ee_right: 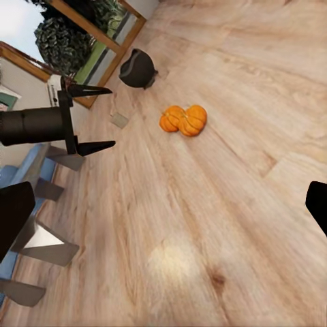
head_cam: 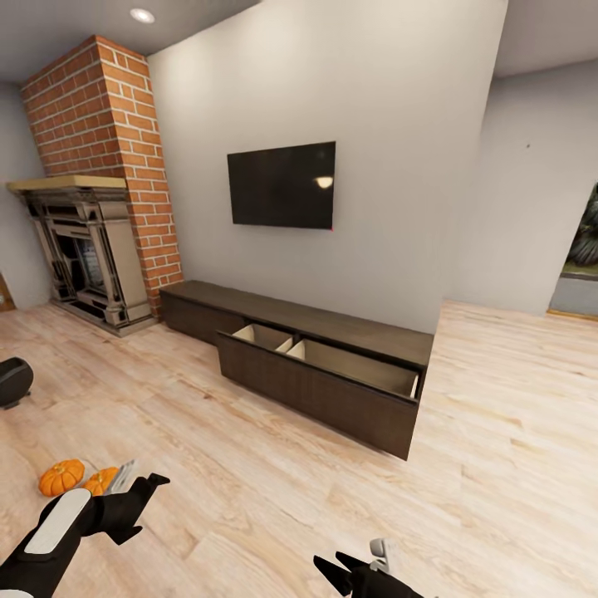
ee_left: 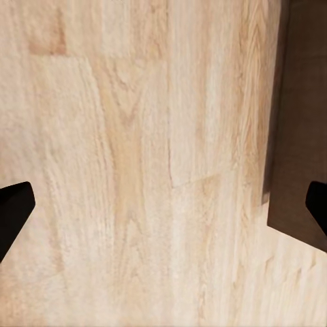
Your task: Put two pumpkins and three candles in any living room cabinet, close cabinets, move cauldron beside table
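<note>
Across the middle of the head view runs the cabinet (head_cam: 332, 390), its right drawer pulled out and pale inside, presumably ready to take things; at lower left the two pumpkins (head_cam: 61, 477) lie touching on the wooden floor (head_cam: 249, 498), a small flat grey piece just beside them; the cauldron (head_cam: 12, 380) sits at the left edge, well apart from the cabinet; the left claw (head_cam: 143, 490) hangs spread and empty near the pumpkins; the right claw (head_cam: 353, 573), lower middle, looks parted, holding nothing; bare floor separates pumpkins and drawer; fireplace (head_cam: 83, 249) and television (head_cam: 282, 184) stand behind.
</note>
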Tool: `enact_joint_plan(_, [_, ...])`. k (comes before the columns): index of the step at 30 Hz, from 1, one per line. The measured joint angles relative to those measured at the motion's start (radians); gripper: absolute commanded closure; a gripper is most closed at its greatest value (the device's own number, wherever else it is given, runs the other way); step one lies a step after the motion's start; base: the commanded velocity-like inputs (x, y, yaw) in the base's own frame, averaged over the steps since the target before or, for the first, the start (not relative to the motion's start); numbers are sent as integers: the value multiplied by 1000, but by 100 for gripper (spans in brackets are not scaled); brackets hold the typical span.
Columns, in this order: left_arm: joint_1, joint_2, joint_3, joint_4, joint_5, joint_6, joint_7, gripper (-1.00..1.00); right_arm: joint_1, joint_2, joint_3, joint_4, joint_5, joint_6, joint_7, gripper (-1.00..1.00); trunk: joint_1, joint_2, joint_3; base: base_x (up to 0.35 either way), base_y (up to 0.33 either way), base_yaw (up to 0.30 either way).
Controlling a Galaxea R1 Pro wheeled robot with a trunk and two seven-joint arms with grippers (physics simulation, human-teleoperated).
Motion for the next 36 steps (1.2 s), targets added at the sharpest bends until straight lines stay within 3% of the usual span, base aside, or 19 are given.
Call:
enact_joint_plan(13, [0,0,0,0,-2,0,0,-100,0,2,19,3,12,-47,4,-100,-50,91,41,0,0,0])
enact_joint_plan(36, [0,-1,0,0,-3,0,2,-100,0,3,20,3,12,-50,-1,-100,-138,252,113,0,0,20])
